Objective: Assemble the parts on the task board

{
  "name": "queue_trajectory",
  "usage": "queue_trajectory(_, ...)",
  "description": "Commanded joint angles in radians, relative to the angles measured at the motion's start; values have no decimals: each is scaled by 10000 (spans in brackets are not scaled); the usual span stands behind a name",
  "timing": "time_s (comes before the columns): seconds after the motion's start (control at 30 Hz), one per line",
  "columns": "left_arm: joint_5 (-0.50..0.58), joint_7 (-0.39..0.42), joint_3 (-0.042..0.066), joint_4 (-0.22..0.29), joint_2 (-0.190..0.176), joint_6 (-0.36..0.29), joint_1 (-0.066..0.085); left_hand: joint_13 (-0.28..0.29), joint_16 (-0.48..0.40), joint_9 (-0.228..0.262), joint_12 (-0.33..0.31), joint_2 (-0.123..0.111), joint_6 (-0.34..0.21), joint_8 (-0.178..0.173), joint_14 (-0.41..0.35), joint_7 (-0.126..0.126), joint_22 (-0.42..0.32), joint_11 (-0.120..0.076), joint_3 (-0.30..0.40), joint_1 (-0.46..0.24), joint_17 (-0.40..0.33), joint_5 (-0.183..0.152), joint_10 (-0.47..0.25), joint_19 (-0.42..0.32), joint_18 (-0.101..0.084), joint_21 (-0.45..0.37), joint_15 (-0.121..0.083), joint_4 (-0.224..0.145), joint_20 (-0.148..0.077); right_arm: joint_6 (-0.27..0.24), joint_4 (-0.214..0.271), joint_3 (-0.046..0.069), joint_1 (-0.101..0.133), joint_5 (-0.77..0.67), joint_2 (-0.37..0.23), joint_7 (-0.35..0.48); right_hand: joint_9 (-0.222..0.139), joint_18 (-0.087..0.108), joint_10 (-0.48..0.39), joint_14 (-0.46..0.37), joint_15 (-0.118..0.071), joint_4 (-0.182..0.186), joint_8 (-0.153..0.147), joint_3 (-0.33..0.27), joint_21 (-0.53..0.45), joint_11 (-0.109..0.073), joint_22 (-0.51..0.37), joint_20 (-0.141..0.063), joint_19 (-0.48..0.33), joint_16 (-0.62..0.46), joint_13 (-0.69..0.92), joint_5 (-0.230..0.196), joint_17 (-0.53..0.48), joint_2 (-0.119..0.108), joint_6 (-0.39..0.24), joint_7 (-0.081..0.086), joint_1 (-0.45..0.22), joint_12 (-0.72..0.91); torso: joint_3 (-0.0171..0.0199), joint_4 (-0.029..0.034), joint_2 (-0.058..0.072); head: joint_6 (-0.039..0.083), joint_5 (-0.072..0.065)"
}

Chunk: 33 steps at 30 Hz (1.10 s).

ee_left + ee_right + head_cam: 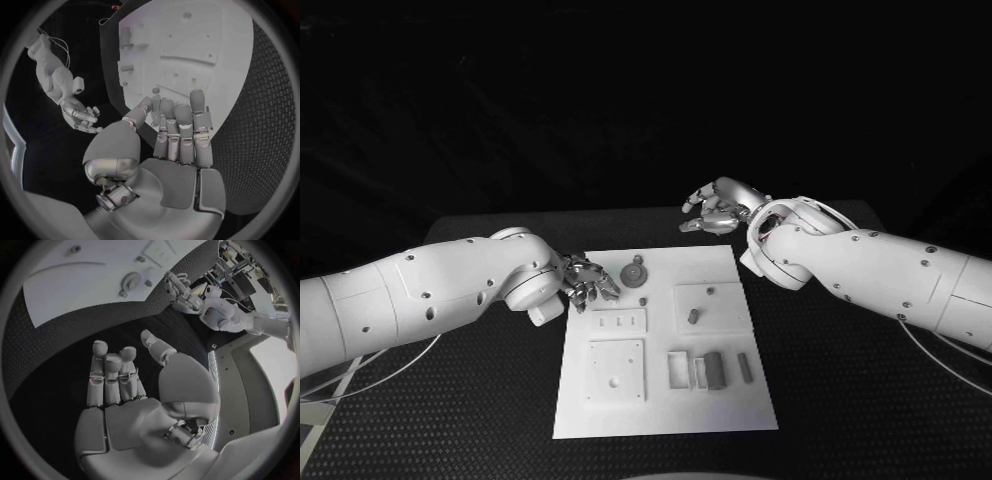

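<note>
While only the right hand holds nothing—left hand [589, 282] fingers closed on something, right hand [718, 208] loosely spread.

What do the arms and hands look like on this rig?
Both arms have smooth white rounded shells dotted with small dark screws. The left hand and right hand are silver metal with segmented fingers and a smooth palm plate. Thin pale cables loop beneath each forearm, and wiring shows at the right wrist.

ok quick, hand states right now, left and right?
Left hand: mostly closed, holding something, at the left edge of the task board.
Right hand: open, empty, over the table beyond the board's far right corner.
</note>
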Motion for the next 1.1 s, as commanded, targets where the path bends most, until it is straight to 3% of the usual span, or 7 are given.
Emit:
queue_trajectory(0.03, -828, -315, -6, -73, 115, 516, 4, 9, 39, 275, 59, 386, 144, 103, 67, 44, 15, -66, -33, 470, -15, 29, 116, 152, -139, 36, -131, -23, -127, -74, -101, 12, 49, 557, 46, 261, 1, 80, -12, 22, 60, -40, 18, 4, -38, 62, 43, 37, -32, 8, -13, 63, -11, 4, -296, 275, 84, -8, -9, 17, 12, -51, -21)
queue_trajectory(0.13, -988, -436, -71, -84, 154, 567, 3, 9, 43, 278, 58, 387, 145, 103, 71, 43, 17, -68, -33, 471, -21, 29, 120, 156, -139, 38, -133, -21, -129, -76, -132, 13, 58, 575, 83, 284, 1, 80, -13, 20, 60, -49, 19, 0, -37, 62, 47, 39, -33, 11, -15, 63, -14, 24, -295, 275, 87, -5, -16, 14, 9, -75, -13)
queue_trajectory(0.27, -1033, -489, -102, -131, 241, 619, 2, 9, 47, 282, 57, 391, 146, 102, 76, 42, 20, -69, -33, 472, -28, 30, 125, 161, -139, 42, -137, -20, -132, -46, -164, 15, 68, 578, 134, 294, 2, 80, -13, 18, 60, -70, 22, -2, -36, 61, 52, 39, -35, 16, -18, 64, -17, 58, -293, 274, 101, 1, -13, -5, 10, -120, -13)
queue_trajectory(0.57, -1056, -527, -167, -317, 504, 738, -44, 9, 52, 287, 53, 392, 140, 97, 75, 42, 25, -70, -31, 481, -41, 30, 126, 160, -141, 43, -141, -25, -135, 10, -184, 15, 78, 591, 200, 296, 2, 80, -16, 16, 59, -118, 26, -15, -34, 61, 62, 41, -37, 28, -25, 63, -24, 118, -292, 274, 121, 11, -41, -3, 12, -212, -19)
queue_trajectory(1.1, -1091, -551, -179, -353, 644, 980, -241, 8, 59, 294, 48, 401, 137, 93, 74, 44, 30, -68, -36, 472, -58, 30, 126, 158, -143, 44, -143, -17, -135, 49, -186, 15, 79, 595, 226, 291, -2, 80, -18, 13, 62, -162, 19, -34, -33, 64, 72, 44, -39, 39, -32, 63, -32, 158, -311, 277, 127, 21, -34, 6, 1, -314, -78)
